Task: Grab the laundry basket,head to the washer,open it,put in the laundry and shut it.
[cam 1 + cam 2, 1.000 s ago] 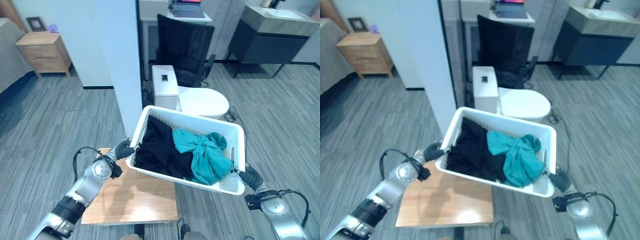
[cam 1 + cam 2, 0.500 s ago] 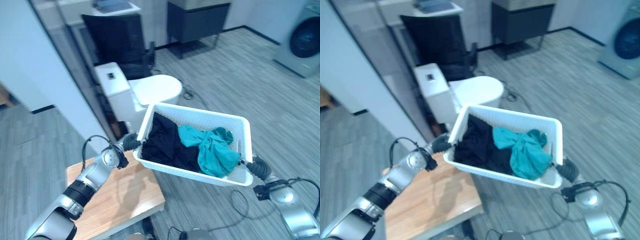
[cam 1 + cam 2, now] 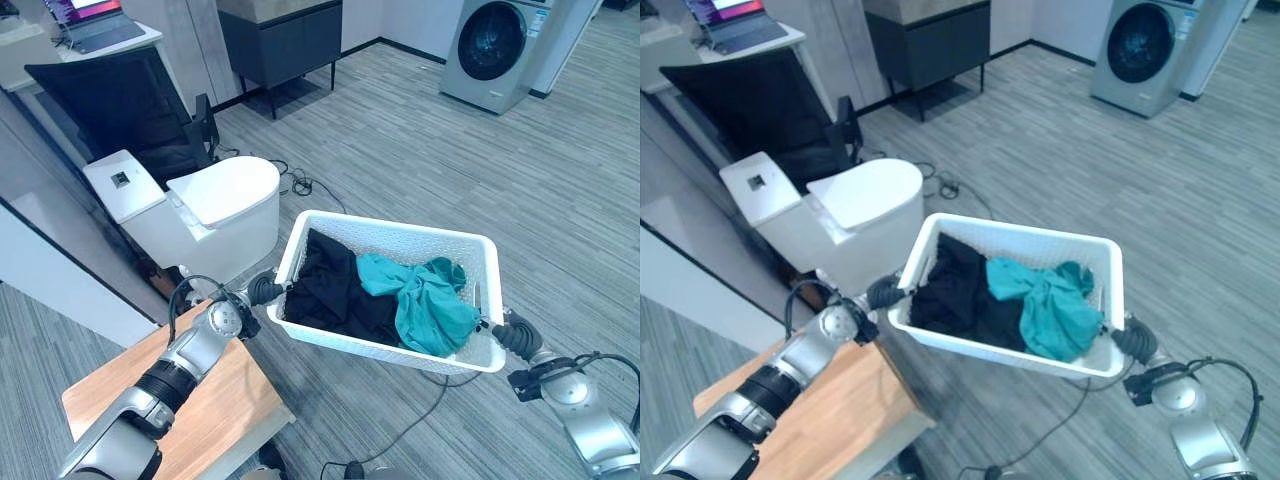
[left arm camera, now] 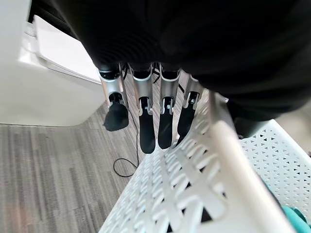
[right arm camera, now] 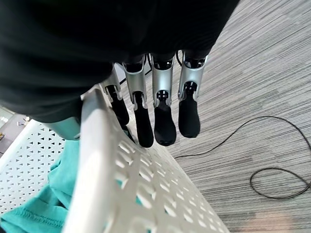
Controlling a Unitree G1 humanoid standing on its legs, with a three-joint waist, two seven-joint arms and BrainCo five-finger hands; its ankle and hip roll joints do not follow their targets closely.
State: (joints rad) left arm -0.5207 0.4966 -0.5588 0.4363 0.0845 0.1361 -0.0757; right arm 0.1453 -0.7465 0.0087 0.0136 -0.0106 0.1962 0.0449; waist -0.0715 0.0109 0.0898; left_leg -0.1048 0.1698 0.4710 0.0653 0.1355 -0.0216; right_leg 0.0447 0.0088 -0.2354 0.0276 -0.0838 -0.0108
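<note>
While the basket is carried: both arms span it, one hand at each short end, so it stays level and nothing spills.
Left hand [image 3: 262, 290]: it meets the basket's left end from outside; its wrist view shows the fingers [image 4: 147, 127] reaching down the outer lattice wall under the rim, only slightly bent, supporting the basket rather than clenched on it.
Wooden bench [image 3: 170, 415]: it lies low under the left arm; the basket hangs in the air beside it, not touching it.
Laundry basket [image 3: 452, 245]: white, held above the grey floor, slightly tilted.
Laundry: a black garment [image 3: 325, 285] lies on the left and a teal garment [image 3: 425, 305] on the right, both inside the walls.
Right hand [image 3: 1137, 342]: it mirrors the left at the opposite end, with its fingers [image 5: 163, 116] extended along the outer wall below the rim, bearing the basket.
Washer [image 3: 490, 45]: it stands far off at the upper right with its door closed, so the walk to it is judged unfinished.
Views: the eye views give the room and the route; the wrist views alone show the finger placement.
</note>
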